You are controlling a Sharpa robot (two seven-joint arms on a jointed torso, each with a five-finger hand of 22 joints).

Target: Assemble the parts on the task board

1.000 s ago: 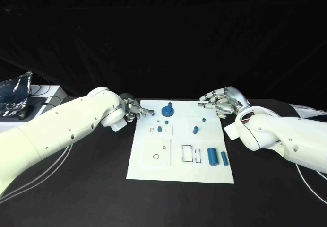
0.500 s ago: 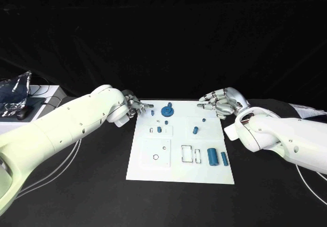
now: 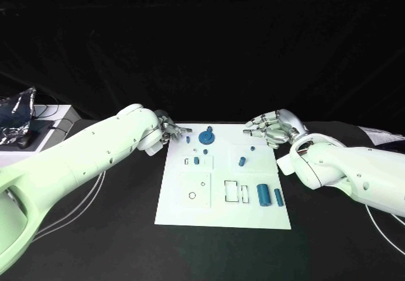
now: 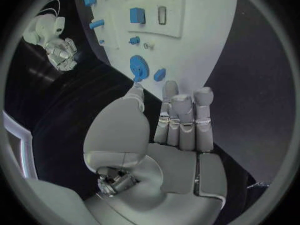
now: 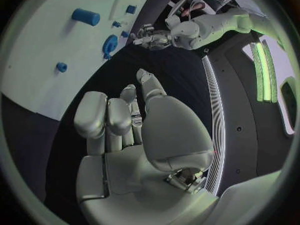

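The left hand (image 3: 171, 133) hovered at the board's (image 3: 253, 216) far left corner, fingers apart and holding nothing, with the round blue part (image 3: 206, 138) just beside its fingertips toward the board's middle. The right hand (image 3: 271, 127) hung over the far right corner, fingers loosely curled and empty, farther from that part. By that spacing, the left hand looked better placed to take it.

Bare black table (image 3: 101, 234) lies open along both long sides of the task board (image 3: 221, 212). At the board's far end the left hand (image 3: 169, 133) and right hand (image 3: 268, 129) flank an upright blue knob (image 3: 206, 138), narrowing the way in there.
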